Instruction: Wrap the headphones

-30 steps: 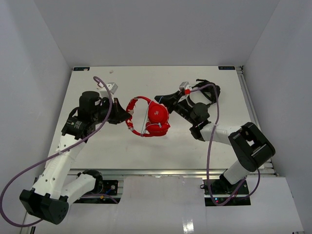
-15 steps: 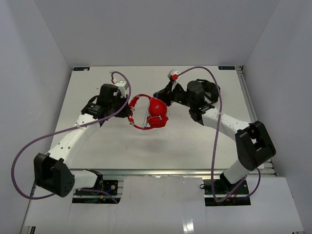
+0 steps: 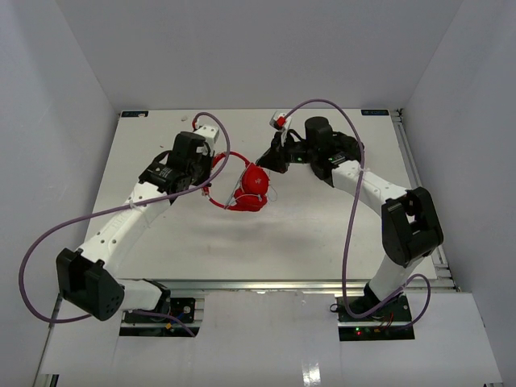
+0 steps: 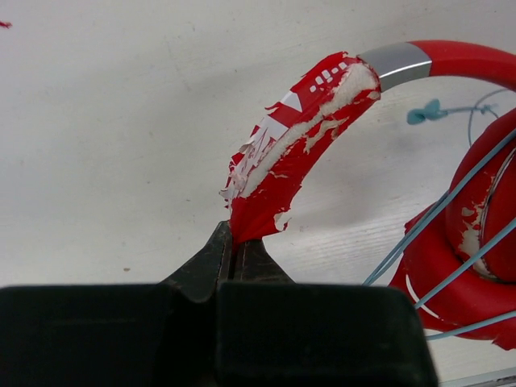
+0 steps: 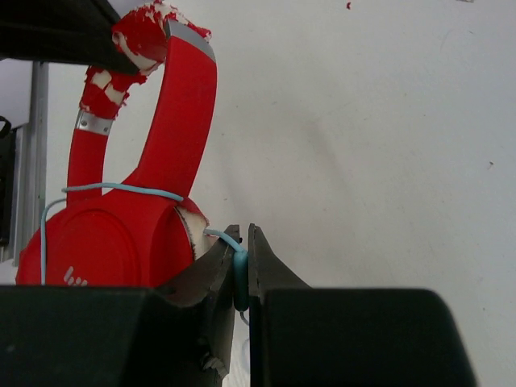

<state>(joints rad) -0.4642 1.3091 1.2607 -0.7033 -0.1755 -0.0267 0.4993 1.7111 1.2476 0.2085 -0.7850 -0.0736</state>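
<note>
The red headphones (image 3: 251,184) hang over the middle of the worktop (image 3: 306,234). The left tool (image 4: 234,246) is clamped on the peeling headband (image 4: 306,121) at their left, and the right tool (image 5: 242,238), just beyond the earcup (image 5: 105,242), is pinched together on the pale blue cable (image 5: 240,282). I'd hold the band steady and lead the cable round the earcups under light tension. Only the wrist views show these grips; the overhead view and the right wrist view each show both tools at once.
</note>
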